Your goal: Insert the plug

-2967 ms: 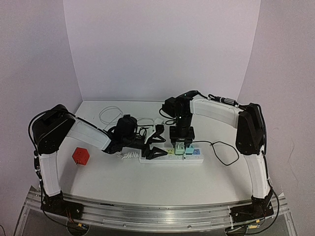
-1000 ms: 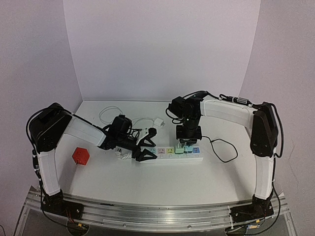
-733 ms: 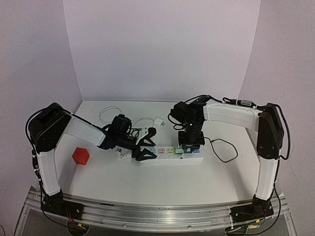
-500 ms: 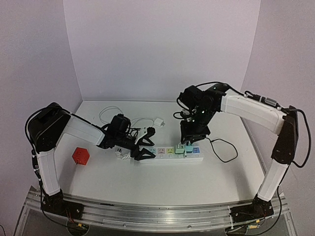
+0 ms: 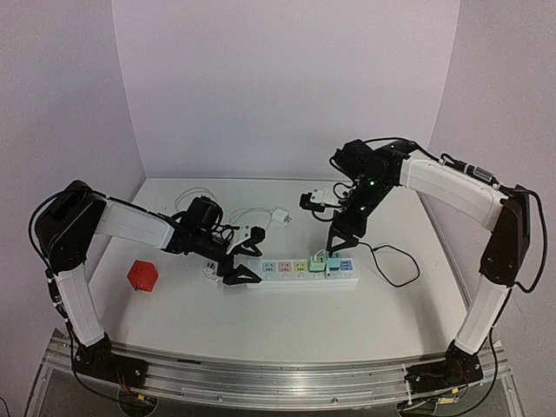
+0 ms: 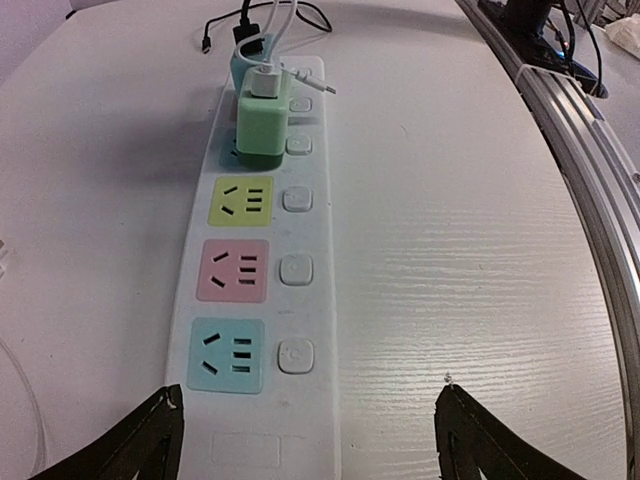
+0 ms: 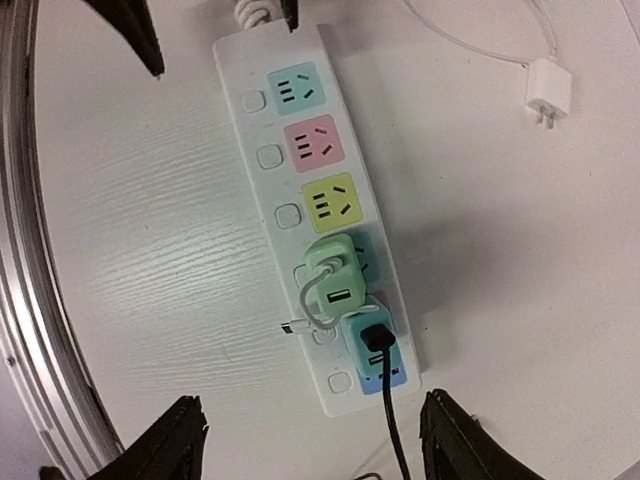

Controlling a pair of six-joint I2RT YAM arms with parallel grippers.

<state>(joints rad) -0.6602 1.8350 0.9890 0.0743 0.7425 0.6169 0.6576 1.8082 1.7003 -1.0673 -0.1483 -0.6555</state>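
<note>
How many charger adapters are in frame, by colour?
green adapter: 1, in the power strip
teal adapter: 1, in the power strip
white adapter: 1, loose on the table
Total: 3

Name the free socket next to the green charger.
The yellow socket, directly beside the green charger; the pink socket and blue socket lie farther along.

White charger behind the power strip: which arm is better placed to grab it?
Probably right: right claw hangs open overhead, charger in its wrist view; left claw straddles the end of the strip.
</note>
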